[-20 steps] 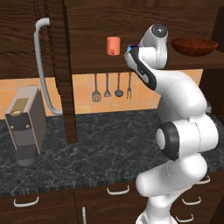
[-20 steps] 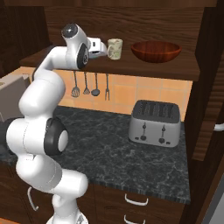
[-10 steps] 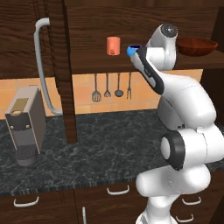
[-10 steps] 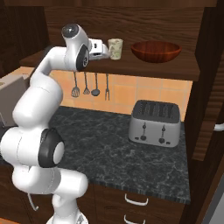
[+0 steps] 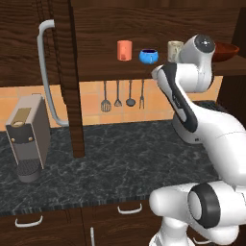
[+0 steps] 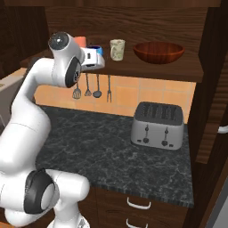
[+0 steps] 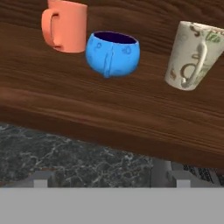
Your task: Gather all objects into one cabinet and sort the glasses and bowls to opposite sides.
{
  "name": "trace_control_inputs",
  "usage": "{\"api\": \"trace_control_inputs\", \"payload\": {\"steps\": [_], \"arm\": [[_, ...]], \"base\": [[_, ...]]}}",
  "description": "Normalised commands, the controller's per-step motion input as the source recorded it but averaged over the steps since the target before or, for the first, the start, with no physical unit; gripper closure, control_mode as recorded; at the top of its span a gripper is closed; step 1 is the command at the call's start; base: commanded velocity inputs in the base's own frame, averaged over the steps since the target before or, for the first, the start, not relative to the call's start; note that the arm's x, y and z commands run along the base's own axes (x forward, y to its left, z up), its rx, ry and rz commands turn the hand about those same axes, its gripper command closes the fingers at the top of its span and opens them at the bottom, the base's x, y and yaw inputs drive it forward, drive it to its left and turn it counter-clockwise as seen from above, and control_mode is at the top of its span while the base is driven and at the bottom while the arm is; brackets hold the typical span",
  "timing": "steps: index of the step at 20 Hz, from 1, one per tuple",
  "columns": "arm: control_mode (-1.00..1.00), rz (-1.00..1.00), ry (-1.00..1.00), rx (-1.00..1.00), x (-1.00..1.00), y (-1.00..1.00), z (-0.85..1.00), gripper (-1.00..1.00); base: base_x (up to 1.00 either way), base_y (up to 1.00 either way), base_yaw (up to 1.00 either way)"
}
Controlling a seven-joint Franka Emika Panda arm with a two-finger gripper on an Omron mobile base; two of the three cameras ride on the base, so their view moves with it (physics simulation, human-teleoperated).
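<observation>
On the wooden shelf (image 7: 109, 109) of the open cabinet stand a salmon-orange cup (image 7: 65, 26), a small bright blue cup (image 7: 113, 53) and a beige patterned cup (image 7: 194, 54), side by side and apart. A wide reddish-brown bowl (image 6: 158, 52) sits further right on the same shelf (image 6: 133, 67). My gripper (image 6: 95, 60) hovers just in front of the blue cup (image 6: 94, 46), open, with nothing between its fingers. In the left base view the arm partly hides the brown bowl (image 5: 227, 49).
The cabinet door (image 5: 72, 81) with its curved grey handle (image 5: 45, 72) stands open at the left. Kitchen utensils (image 5: 120, 93) hang under the shelf. A coffee machine (image 5: 26, 137) and a toaster (image 6: 156, 124) stand on the dark stone counter (image 6: 98, 151).
The gripper has opened and let go of the blue cup, which now stands on the shelf. The hand has drawn back a little from it and the arm's upper joints have swung.
</observation>
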Motion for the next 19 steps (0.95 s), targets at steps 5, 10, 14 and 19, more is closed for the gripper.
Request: {"api": "trace_control_inputs", "payload": {"steps": [5, 10, 14, 19], "arm": [[-1.0, 0.07, -0.13, 0.0, -1.0, 0.0, -0.3, -1.0], [-1.0, 0.05, -0.12, 0.0, -1.0, 0.0, -0.49, -1.0], [-1.0, 0.03, -0.08, -0.01, -1.0, 0.0, -0.62, -1.0], [-1.0, 0.0, -0.01, -0.14, -1.0, 0.01, -0.91, -1.0]], "base": [[0.0, 0.0, 0.0], [0.0, 0.0, 0.0], [0.0, 0.0, 0.0], [0.0, 0.0, 0.0]]}}
